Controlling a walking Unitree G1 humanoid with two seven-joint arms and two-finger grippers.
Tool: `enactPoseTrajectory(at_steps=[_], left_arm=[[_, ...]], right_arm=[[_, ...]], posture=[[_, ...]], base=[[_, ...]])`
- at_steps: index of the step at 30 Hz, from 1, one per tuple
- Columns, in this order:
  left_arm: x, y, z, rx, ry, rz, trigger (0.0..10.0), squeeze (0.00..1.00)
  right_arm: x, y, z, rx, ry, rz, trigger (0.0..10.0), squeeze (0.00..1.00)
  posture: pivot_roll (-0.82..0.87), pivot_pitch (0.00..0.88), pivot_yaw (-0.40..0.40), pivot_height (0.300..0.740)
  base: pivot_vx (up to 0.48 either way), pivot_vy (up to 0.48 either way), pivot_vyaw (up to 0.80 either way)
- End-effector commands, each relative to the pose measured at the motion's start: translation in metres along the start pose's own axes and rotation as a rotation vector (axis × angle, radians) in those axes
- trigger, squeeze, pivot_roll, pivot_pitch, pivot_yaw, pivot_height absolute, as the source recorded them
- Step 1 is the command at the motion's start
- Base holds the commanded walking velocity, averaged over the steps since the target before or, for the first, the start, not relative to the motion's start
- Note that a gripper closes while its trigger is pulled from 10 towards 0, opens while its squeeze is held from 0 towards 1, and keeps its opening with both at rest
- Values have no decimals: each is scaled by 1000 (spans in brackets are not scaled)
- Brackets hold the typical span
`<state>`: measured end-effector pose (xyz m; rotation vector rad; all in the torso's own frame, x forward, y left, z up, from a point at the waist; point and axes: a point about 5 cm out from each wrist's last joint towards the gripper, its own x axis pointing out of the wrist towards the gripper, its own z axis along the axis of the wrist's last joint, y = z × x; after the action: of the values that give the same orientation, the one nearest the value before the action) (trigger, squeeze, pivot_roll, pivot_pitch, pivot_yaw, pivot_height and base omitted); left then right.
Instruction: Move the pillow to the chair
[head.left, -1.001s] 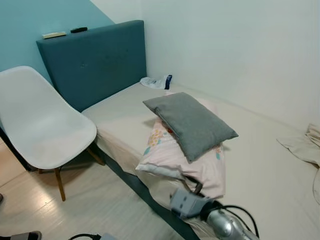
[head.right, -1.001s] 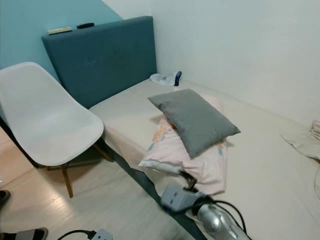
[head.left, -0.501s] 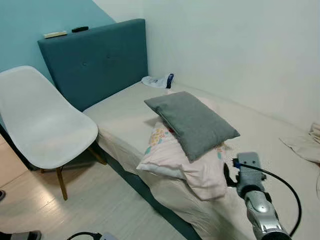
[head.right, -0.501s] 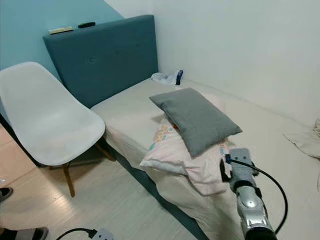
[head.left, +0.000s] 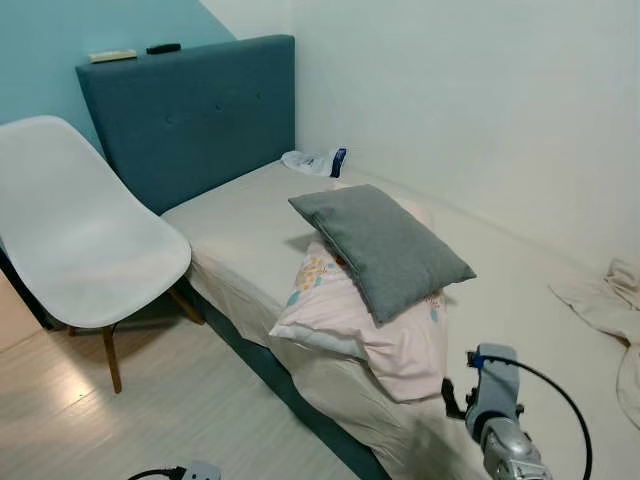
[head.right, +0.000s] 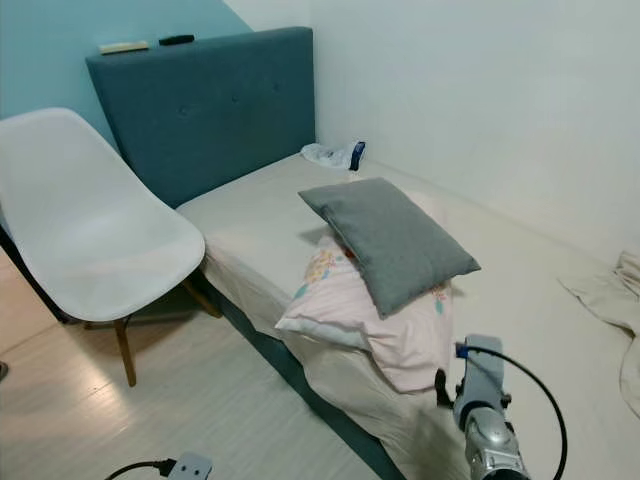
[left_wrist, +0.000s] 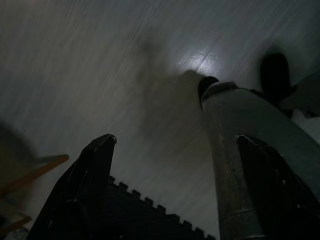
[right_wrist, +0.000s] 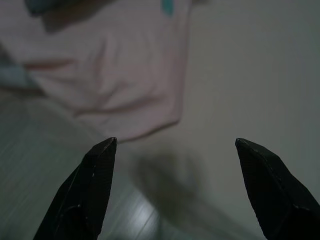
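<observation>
Grey woven pillow (head.left: 381, 246) lying flat atop a soft pink printed pillow (head.left: 360, 322) on the beige bed (head.left: 240, 232) — moulded white plastic chair (head.left: 80, 240) at nine o'clock, well apart. At five o'clock, right gripper (right_wrist: 175, 187) hovering by the pink corner, black tapered fingers (right_wrist: 95, 185) spread wide. Left gripper (left_wrist: 175, 195) equally wide over pale plank floor (left_wrist: 100, 65).

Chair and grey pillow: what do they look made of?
The chair: seemingly a moulded white plastic shell, smooth with a soft sheen, on wood-coloured legs. The grey pillow: matte woven-looking fabric over soft filling, sagging at its edges atop the pink pillow.

Matt grey cloth pillow (head.left: 382, 247); glossy plastic chair (head.left: 85, 245).
</observation>
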<state>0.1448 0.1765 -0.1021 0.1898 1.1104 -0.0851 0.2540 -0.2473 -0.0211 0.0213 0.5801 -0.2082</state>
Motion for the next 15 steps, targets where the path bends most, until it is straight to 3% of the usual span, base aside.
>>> enactPoseTrajectory(at_steps=[1, 2, 6, 11, 15], left_arm=[[0, -5, -2, -26, 5, -12, 10000, 0], [0, -8, -2, -23, 5, -24, 10000, 0], [0, -11, -1, -25, 4, -35, 10000, 0], [-1, -9, -8, -48, 24, -24, 10000, 0], [-1, -9, -12, -55, 30, -24, 10000, 0]], right_arm=[[-3, 9, -17, -12, 79, 44, 10000, 0], [-6, 10, -28, -1, 122, 46, 10000, 0], [-10, 8, -37, 15, 154, 36, 10000, 0], [-22, -3, -66, -42, 276, 17, 10000, 0], [-26, -6, -72, -44, 297, 18, 10000, 0]], posture=[[-66, 0, -49, 740], [-62, 0, -50, 740], [-55, 0, -57, 740], [-42, 0, -84, 740], [-37, 0, -91, 740]], base=[[0, 0, 0], [0, 0, 0], [0, 0, 0], [0, 0, 0], [0, 0, 0]])
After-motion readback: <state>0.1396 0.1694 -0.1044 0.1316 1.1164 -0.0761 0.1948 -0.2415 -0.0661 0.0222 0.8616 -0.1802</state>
